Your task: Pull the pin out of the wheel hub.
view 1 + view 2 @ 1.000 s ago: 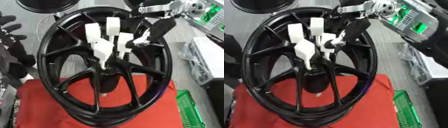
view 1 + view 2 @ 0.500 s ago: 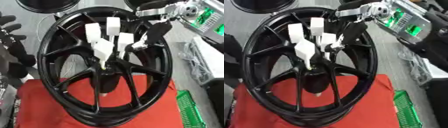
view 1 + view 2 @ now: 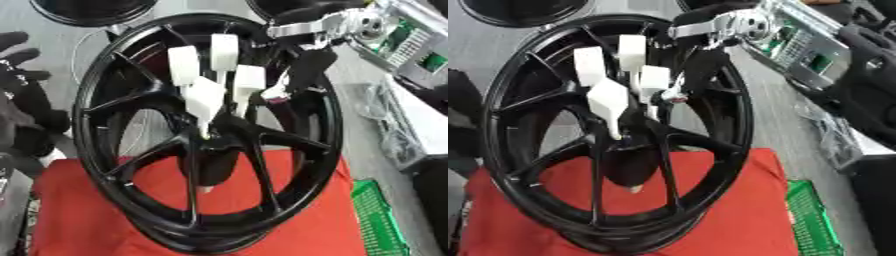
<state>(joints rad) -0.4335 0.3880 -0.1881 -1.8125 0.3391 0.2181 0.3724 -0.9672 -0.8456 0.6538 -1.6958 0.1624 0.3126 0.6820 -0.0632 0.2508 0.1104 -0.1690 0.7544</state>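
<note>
A black spoked wheel (image 3: 114, 165) stands tilted on a red cloth (image 3: 79, 220). Its hub (image 3: 210, 150) sits at the centre, and a small pale tip (image 3: 204, 189) pokes out below it. My right hand (image 3: 208, 95), black and silver, comes in from the upper right and hangs over the hub. Its fingers (image 3: 184, 65) are bent and point left, toward the rightmost of the white-headed pegs at the hub. Whether the hand holds the pin is hidden. My left hand (image 3: 24, 95), black, rests open at the left edge beside the rim.
My silver and black right forearm (image 3: 737, 25) crosses the wheel's upper rim. A green basket (image 3: 811, 220) lies at the lower right beside the cloth. Cables and grey equipment (image 3: 394, 135) fill the right side. Another dark round object (image 3: 87, 10) lies behind the wheel.
My right hand has come down a little. The white-headed pegs stay at the hub, and the wheel has not moved.
</note>
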